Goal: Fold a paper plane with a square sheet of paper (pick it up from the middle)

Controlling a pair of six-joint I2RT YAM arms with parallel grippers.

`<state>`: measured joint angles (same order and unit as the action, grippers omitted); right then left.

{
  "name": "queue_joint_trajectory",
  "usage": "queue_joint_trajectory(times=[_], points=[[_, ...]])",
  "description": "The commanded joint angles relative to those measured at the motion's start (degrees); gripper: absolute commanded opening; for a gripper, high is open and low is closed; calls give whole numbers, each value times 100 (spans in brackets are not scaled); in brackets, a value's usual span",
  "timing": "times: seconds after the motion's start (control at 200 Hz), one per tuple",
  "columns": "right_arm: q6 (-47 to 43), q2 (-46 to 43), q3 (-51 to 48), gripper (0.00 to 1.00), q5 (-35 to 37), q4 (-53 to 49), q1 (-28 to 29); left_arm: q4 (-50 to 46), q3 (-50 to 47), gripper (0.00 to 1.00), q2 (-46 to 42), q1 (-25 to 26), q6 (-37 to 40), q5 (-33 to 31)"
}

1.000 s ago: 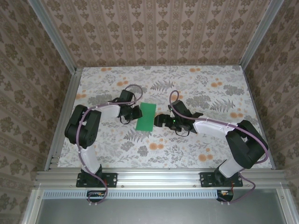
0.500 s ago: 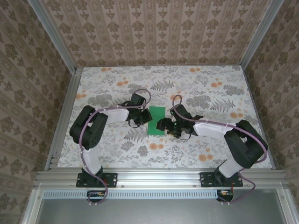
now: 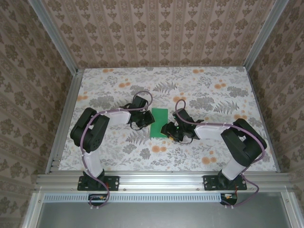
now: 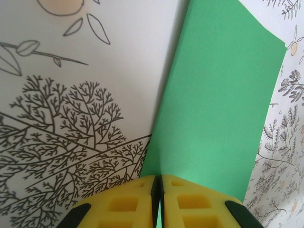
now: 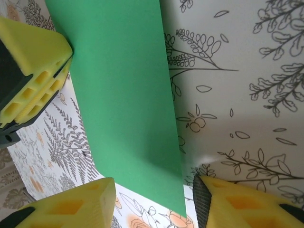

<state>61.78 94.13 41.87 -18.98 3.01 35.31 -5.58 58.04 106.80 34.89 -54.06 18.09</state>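
The square sheet of paper (image 3: 159,122) is bright green and shows as a narrow upright rectangle at mid-table, between the two grippers. In the left wrist view the paper (image 4: 218,104) runs away from my left gripper (image 4: 159,178), whose yellow pads are shut on its near edge; two layers show at its far corner. My left gripper (image 3: 146,119) sits at the paper's left side. My right gripper (image 3: 166,128) is at its right side. In the right wrist view the paper (image 5: 123,90) reaches down between the jaws of my right gripper (image 5: 152,190), which stand apart, astride its near corner.
The table (image 3: 213,95) has a floral-print cover and aluminium rails along its edges, with patterned walls on three sides. The left gripper's yellow finger (image 5: 33,61) shows at the paper's far edge in the right wrist view.
The left arm has carried the paper right, toward mid-table. The right gripper has moved in to the paper's right edge and its jaws have narrowed.
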Motion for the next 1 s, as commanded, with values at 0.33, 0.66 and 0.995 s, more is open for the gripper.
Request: queue_joint_trajectory(times=[0.33,0.66,0.995], points=[[472,-375,-352,16,193,-190,-84,-650,-317,14,39,-45,33,-161],[149,-357,-292,0,-154,-634,-200,-230,-4,29,-381,-88,799,511],[-94,-625,-289,0,-255,-1080,-222,-200,166,28,24,-158,1058,513]])
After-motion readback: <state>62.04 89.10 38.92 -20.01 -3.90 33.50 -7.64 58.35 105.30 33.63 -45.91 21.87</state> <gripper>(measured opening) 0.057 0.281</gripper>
